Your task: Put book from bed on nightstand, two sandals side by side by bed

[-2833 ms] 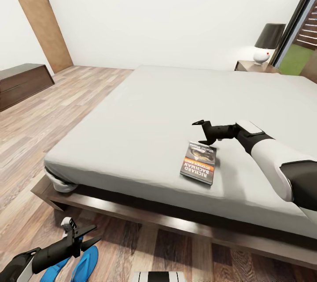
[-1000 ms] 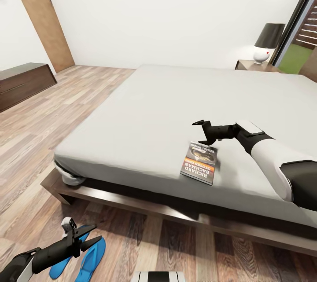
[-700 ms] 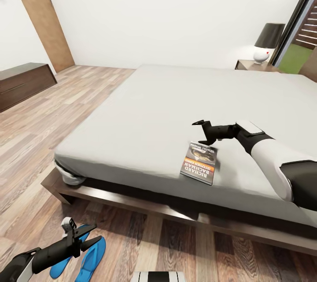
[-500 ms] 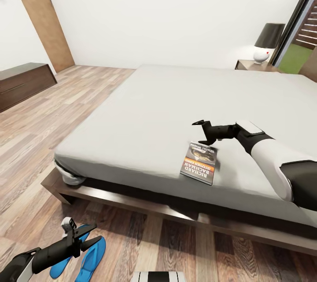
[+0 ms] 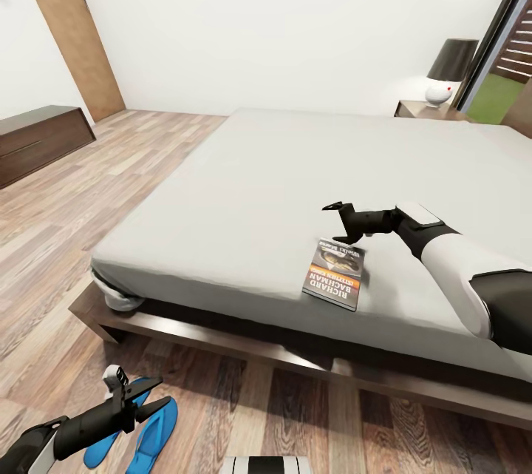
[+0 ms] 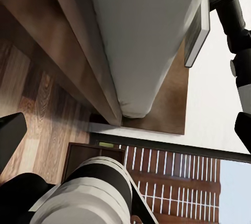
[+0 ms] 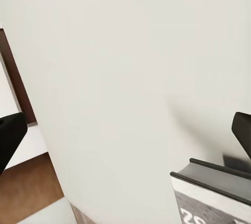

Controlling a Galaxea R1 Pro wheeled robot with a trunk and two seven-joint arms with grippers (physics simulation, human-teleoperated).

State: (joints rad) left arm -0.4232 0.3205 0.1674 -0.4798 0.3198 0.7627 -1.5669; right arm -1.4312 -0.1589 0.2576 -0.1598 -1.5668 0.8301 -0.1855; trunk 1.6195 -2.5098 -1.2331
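The book (image 5: 335,273) lies flat on the bed's pale mattress (image 5: 281,178), near its front edge. My right gripper (image 5: 335,221) hovers open just beyond the book's far end, holding nothing. In the right wrist view the book's corner (image 7: 214,192) shows between the spread fingers (image 7: 9,135). Two blue sandals (image 5: 153,430) (image 5: 102,443) lie side by side on the floor, in front of the bed's near left corner. My left gripper (image 5: 157,394) is open just above them. In the left wrist view the book (image 6: 197,29) sits on the mattress edge. A nightstand (image 5: 427,112) stands at the far right.
A lamp (image 5: 449,69) with a dark shade stands on the nightstand. A long low dark bench (image 5: 37,137) runs along the left wall, beside a brown door (image 5: 66,23). The dark bed frame (image 5: 222,344) juts out below the mattress. Wood-plank floor (image 5: 81,193) stretches left of the bed.
After the earliest frame the whole view shifted a little, so the camera moved. Over the last second neither arm, the book nor the sandals has moved.
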